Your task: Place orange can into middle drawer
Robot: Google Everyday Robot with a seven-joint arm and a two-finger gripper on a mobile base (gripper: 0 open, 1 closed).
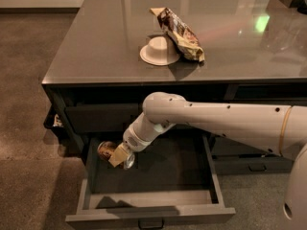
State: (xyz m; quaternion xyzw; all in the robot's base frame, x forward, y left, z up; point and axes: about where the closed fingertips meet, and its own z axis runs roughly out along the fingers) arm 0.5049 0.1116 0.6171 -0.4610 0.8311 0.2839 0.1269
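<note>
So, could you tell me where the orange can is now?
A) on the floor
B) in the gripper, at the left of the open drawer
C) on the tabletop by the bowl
B: the gripper is shut on the orange can, low at the left side of the open middle drawer.

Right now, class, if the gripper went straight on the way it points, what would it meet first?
The gripper, shut on the orange can, points down into the open middle drawer. Straight on, the can would probably touch the drawer's floor near its side wall first; depth is unclear.
</note>
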